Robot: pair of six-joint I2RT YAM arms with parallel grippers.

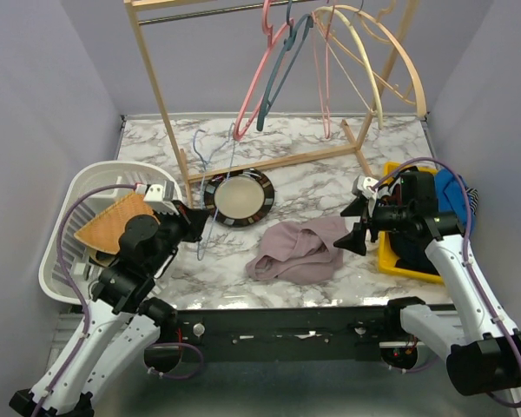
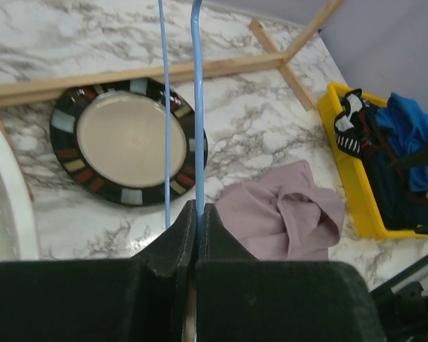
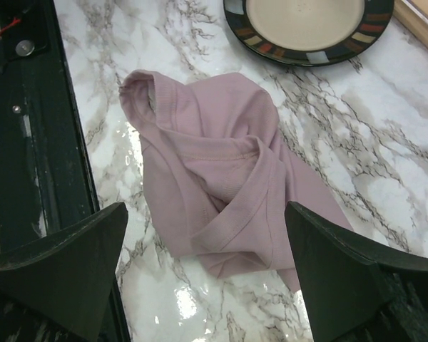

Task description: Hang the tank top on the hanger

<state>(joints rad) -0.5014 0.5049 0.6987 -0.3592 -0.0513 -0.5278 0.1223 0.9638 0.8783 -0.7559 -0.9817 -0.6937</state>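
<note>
The mauve tank top (image 1: 297, 250) lies crumpled on the marble table near the front edge; it also shows in the left wrist view (image 2: 285, 210) and the right wrist view (image 3: 221, 171). The thin light-blue hanger (image 1: 215, 181) stands up over the plate, its wires running up the left wrist view (image 2: 197, 107). My left gripper (image 1: 194, 228) is shut on one of the hanger's shoulder wires. My right gripper (image 1: 353, 228) is open and empty, hovering just right of and above the tank top (image 3: 207, 263).
A dark-rimmed plate (image 1: 239, 197) sits behind the tank top. A wooden rack (image 1: 278, 161) holds pink (image 1: 259, 95), teal and wooden hangers. A white basket (image 1: 87, 226) is at the left, a yellow bin (image 1: 399, 261) of dark clothes at the right.
</note>
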